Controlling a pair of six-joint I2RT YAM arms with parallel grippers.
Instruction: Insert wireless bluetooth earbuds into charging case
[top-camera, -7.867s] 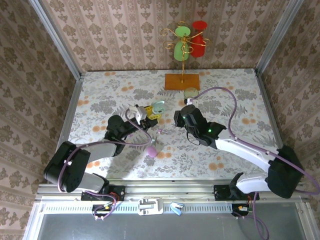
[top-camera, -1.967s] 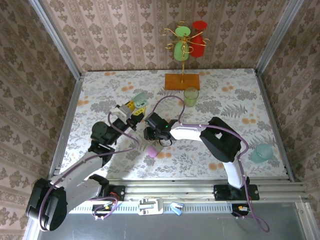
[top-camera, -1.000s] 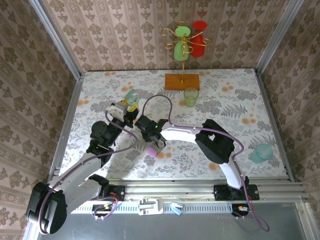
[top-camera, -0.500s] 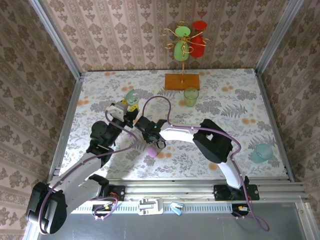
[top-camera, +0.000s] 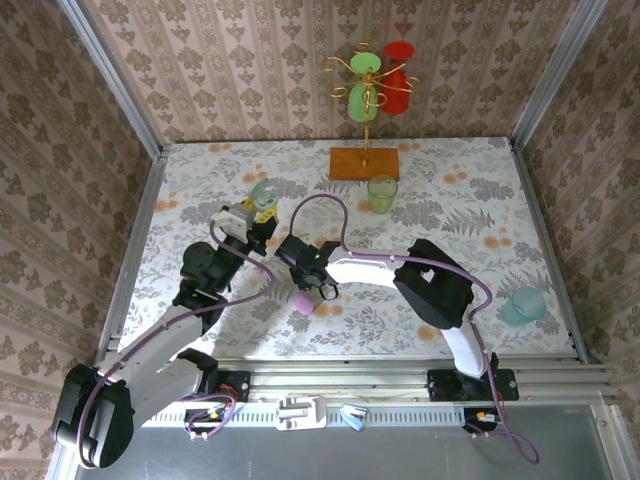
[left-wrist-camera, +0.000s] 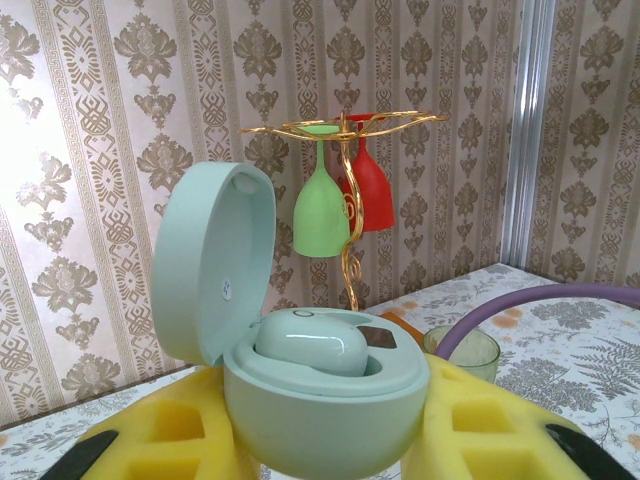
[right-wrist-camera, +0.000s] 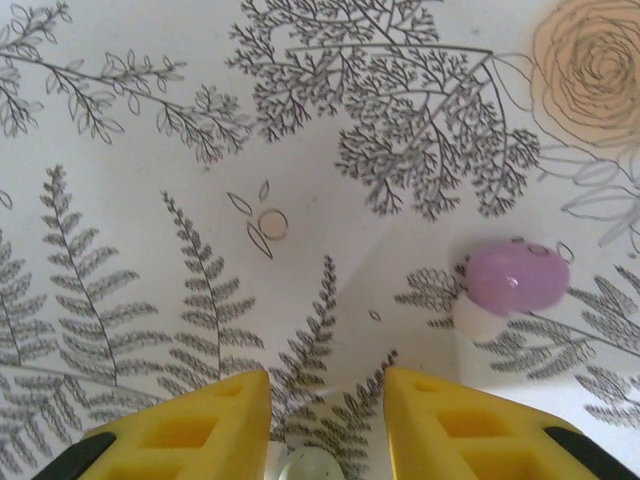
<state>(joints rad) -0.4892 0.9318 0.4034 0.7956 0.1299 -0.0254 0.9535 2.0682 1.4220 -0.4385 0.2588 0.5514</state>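
My left fingers (left-wrist-camera: 325, 435) are closed on the mint charging case (left-wrist-camera: 322, 392). One yellow pad presses each side of its base, the mouth faces up and the lid is hinged back to the left. One pale mint earbud (left-wrist-camera: 308, 345) already seems seated inside. I cannot make out from here whether the socket beside it is free.

My right fingers (right-wrist-camera: 325, 385) point down at the worktop (right-wrist-camera: 120, 250) and stand moderately apart with nothing bridging them. A small pale round piece (right-wrist-camera: 308, 466), which I take for the loose earbud, lies in that gap. It sits back from the tips toward the palm, roughly centred between the two pads, and is cut off by the frame edge. I cannot tell its long axis or whether either pad touches it. A lilac case (right-wrist-camera: 512, 278) rests beyond the tips, off to the outside of the right-hand pad, clear of the gap.

From above, the right fingers (top-camera: 322, 288) are plainly the nearer pair to that bud, and the held case (top-camera: 262, 192) is off to their side, apart from them. I judge the pick needs a slight pull-back before closing.
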